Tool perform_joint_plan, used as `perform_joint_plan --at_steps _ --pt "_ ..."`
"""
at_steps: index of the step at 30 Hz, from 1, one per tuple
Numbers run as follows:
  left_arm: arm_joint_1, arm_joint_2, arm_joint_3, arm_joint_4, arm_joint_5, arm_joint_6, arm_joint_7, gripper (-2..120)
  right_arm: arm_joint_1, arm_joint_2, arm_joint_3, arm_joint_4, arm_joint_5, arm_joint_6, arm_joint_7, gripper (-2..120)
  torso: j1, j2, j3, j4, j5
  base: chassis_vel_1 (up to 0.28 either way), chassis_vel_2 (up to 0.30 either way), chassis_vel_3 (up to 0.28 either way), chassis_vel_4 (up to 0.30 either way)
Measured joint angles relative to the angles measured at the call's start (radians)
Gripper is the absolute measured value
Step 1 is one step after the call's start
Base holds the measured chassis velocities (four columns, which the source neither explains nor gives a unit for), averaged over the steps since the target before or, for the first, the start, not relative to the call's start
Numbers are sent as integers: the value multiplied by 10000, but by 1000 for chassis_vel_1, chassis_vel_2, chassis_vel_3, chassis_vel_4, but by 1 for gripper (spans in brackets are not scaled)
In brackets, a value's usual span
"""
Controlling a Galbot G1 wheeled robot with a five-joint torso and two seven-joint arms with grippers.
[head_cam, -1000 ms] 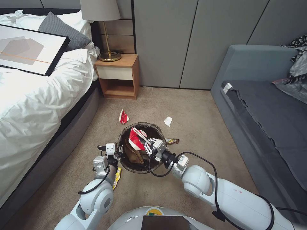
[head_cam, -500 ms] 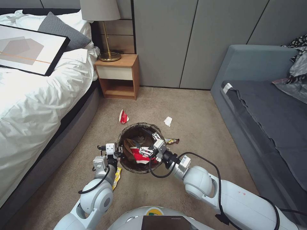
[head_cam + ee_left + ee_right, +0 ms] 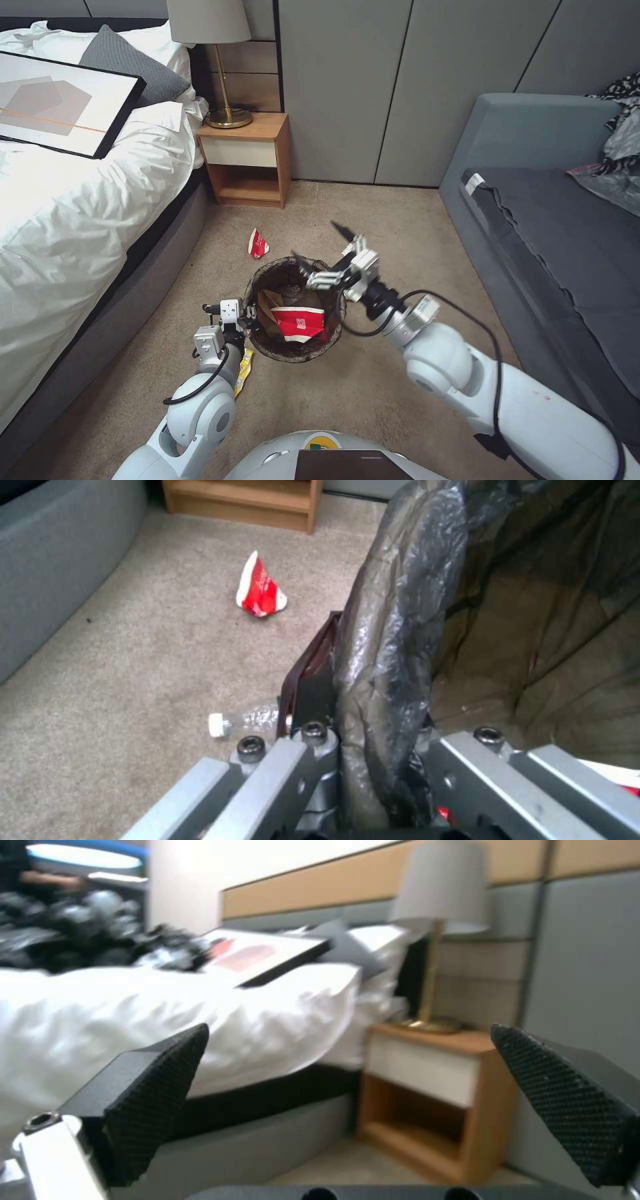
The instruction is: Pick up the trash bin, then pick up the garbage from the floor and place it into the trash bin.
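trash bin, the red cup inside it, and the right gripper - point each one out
trash bin [image 3: 257, 285], head view, on its bag-wrapped rim.
red cup [image 3: 300, 323], head view, on its red side.
right gripper [image 3: 319, 248], head view, midway between its open fingertips.

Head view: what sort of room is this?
Most likely a bedroom, perhaps a hotel room: a bed with white bedding, a wooden nightstand carrying a lamp, and a grey sofa on carpet.
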State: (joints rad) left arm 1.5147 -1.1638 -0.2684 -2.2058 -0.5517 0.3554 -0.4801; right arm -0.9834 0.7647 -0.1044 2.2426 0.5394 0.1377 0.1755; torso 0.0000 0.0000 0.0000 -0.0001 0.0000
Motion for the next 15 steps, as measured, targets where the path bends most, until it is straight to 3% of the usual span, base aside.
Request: perform_joint_plan --at_steps 9,15 --pt "116 0 -109 -44 100 -64 16 4 -2265 321 3828 535 -359 -1176 1490 100 0 0 0 -2 1 0 0 0 0" --pt "164 -68 -156 -69 177 -96 22 4 -3461 893 5176 466 -928 -1638 2362 100 0 0 0 2 0 0 0 0 0"
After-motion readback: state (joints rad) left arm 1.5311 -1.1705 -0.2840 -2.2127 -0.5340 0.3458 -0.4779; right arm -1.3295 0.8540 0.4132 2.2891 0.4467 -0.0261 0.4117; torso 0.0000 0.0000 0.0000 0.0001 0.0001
